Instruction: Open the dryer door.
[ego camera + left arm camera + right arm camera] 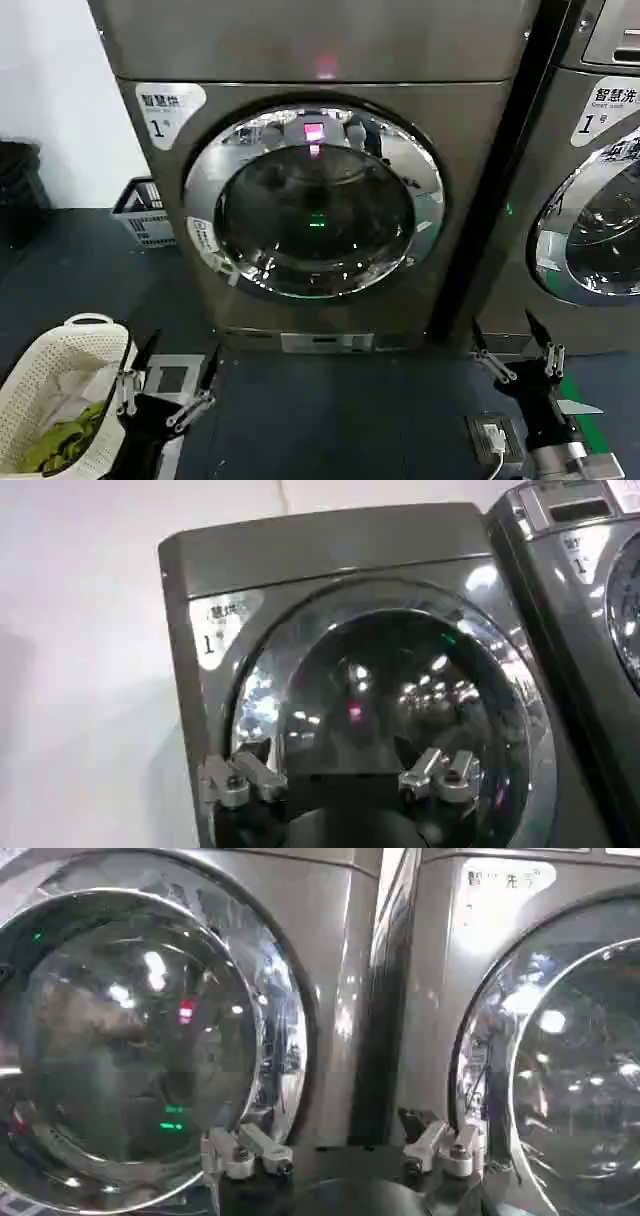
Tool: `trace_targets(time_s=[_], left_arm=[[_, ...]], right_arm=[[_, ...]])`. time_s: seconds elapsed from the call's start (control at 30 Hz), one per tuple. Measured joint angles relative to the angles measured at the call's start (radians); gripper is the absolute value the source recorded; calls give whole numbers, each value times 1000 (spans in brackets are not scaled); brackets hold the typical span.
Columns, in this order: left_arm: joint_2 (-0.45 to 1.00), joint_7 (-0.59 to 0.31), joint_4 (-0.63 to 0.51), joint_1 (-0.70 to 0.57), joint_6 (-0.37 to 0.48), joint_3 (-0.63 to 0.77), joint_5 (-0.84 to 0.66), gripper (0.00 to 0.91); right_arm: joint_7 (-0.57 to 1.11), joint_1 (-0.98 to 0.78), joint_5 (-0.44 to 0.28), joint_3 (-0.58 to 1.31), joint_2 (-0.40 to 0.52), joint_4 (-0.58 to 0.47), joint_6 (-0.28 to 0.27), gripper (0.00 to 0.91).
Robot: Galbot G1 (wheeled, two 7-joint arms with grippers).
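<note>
Dryer door (315, 215) was closed. Left end effector (168, 385) and right end effector (512, 352) hung low before dryer (320, 90), fingers spread apart, holding nothing.

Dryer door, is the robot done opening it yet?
Not yet. The dryer door is shut flat against the machine, so nothing is done. Both grippers are open and low in front, touching nothing: the left gripper near the laundry basket, the right gripper toward the neighbouring machine. Reaching and pulling remain.
</note>
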Motion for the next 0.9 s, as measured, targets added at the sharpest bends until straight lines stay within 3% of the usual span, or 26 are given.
trace_targets(time_s=[0.3, 0.5, 0.77, 0.9], left_arm=[[2, 2, -2, 1, -3, 1, 4, 907], [2, 3, -2, 1, -8, 3, 9, 907], [-1, 4, -13, 6, -9, 8, 19, 907], [-3, 5, -20, 9, -9, 14, 26, 907]], right_arm=[[-31, 43, 19, -15, -66, -23, -62, 907], [-61, 82, 76, -49, -152, -27, -95, 907], [-97, 163, 153, -120, -289, -41, -197, 907], [-93, 248, 159, -178, -340, -66, -229, 907]])
